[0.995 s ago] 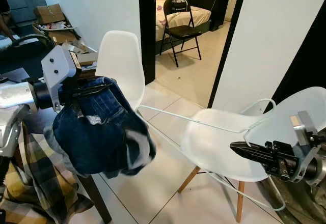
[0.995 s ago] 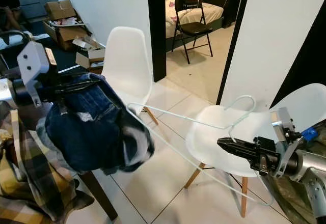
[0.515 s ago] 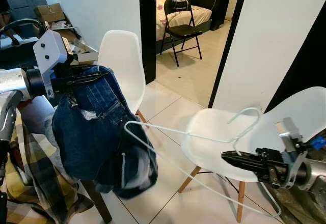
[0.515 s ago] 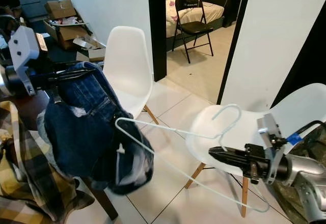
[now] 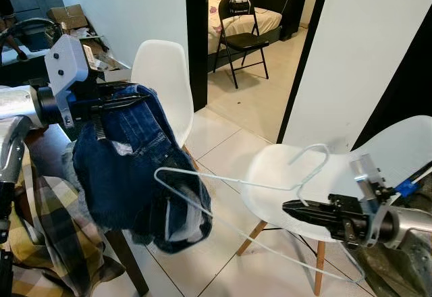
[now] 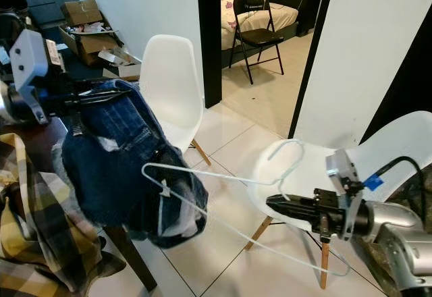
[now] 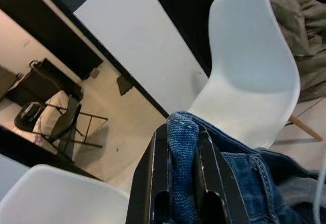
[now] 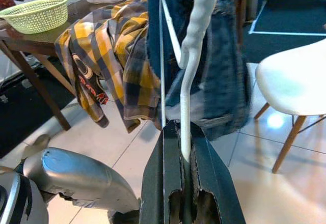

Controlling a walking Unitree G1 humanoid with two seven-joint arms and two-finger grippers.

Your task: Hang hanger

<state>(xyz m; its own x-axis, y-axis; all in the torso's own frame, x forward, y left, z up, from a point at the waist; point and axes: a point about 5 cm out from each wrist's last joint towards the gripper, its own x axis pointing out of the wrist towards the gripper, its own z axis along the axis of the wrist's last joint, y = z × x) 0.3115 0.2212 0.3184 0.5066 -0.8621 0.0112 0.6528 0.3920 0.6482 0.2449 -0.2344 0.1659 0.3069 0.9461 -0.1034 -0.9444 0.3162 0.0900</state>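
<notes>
The blue jeans (image 5: pixel 131 169) are held up at the waistband by the left end effector (image 5: pixel 125 99), its fingers (image 7: pixel 155 183) closed tight on the denim. The white wire hanger (image 5: pixel 229 189) is gripped near its hook by the right end effector (image 5: pixel 297 210), fingers clamped on the wire. The hanger's far corner is seen against the lower part of the jeans. A plaid shirt (image 5: pixel 40 236) is draped over the dark bench (image 5: pixel 121 256). Two white chairs (image 5: pixel 162 81) are noted behind.

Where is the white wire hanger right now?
The white hanger is clamped in the right gripper, in front of the white chair; its far end touches the jeans held by the left gripper.
</notes>
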